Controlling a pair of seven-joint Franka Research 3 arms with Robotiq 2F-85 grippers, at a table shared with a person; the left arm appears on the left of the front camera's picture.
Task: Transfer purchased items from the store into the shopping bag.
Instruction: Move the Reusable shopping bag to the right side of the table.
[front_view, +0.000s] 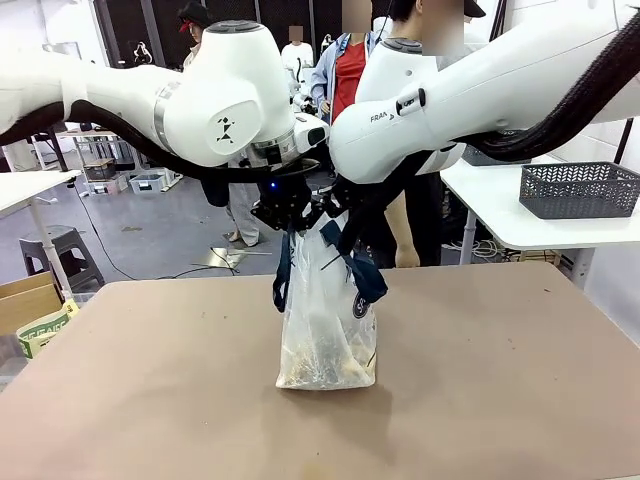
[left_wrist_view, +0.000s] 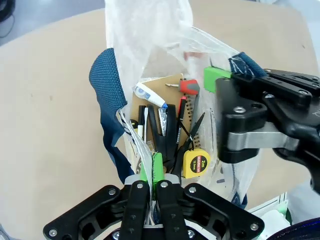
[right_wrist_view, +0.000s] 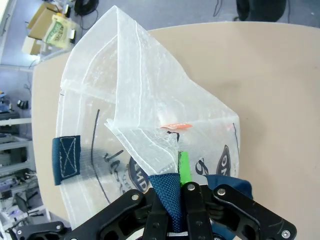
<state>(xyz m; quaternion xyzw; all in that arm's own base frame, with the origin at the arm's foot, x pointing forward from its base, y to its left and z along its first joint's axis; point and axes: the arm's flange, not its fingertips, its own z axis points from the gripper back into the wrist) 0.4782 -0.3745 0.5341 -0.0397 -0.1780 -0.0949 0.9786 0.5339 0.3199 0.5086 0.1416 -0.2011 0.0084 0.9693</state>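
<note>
Front view: the two white arms meet in the upper middle of the frame. The left gripper (front_view: 283, 212) and the right gripper (front_view: 336, 216) are side by side, each pinching the top of the shopping bag (front_view: 327, 325). The bag hangs down from them in the middle of the frame, and its bottom sits on the brown table (front_view: 500, 380). Blue straps (front_view: 366, 275) droop down its sides. The dark grey basket (front_view: 580, 190) is at the far right of the frame, on a white side table (front_view: 500, 225), well apart from the bag.

Left wrist view: at the bottom middle, the left gripper is squeezed tight on the thin edge of the bag, green pads (left_wrist_view: 157, 167) pressed together. At the right, the right gripper grips the other edge. The bag's mouth is open between them. Down inside lie a yellow tape measure (left_wrist_view: 195, 163), a brown spiral notebook, a small white tube (left_wrist_view: 149, 95) and some dark, thin pieces (left_wrist_view: 162, 127).

Right wrist view: at the bottom middle, the right gripper is clamped shut on a blue strap and the bag's edge. The white bag spreads across the middle of the frame, with the table behind it.
</note>
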